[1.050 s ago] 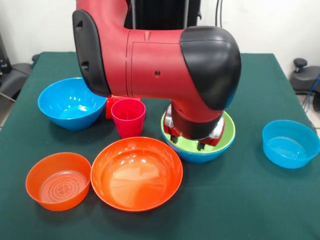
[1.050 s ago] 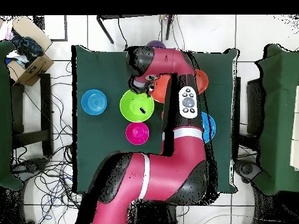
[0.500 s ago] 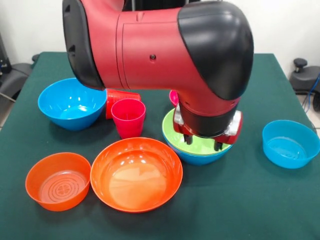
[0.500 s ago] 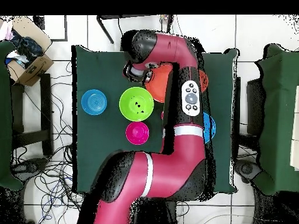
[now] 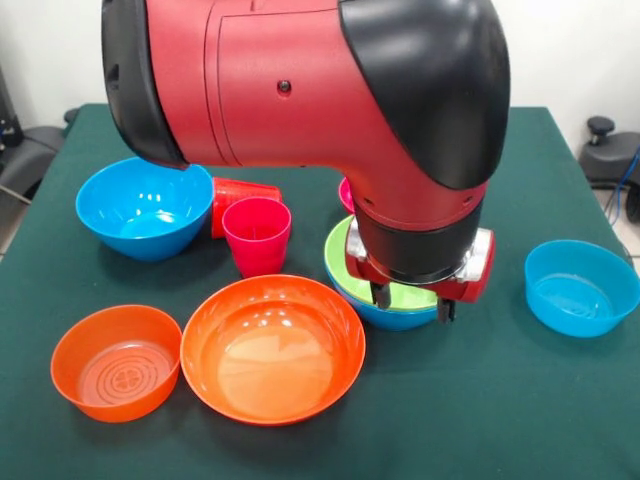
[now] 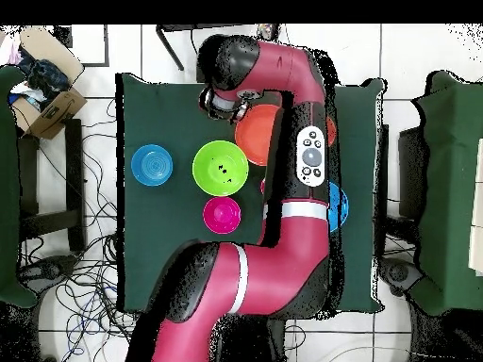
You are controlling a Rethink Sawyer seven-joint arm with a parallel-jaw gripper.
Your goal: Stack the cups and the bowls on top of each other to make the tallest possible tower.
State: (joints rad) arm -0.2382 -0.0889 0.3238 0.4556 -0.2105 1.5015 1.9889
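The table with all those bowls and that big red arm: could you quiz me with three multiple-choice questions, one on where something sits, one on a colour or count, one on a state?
1. What does the lime green bowl sit in?
A. A blue bowl
B. The large orange bowl
C. Nothing, bare table

2. How many orange bowls stand at the front view's near edge?
A. One
B. Two
C. Three

3. How does the pink cup stand?
A. Upright, mouth up
B. Upside down
C. On its side

Answers: 1 A, a blue bowl rim shows under the green. 2 B, the small orange bowl beside the large orange bowl. 3 A, its open mouth faces up.
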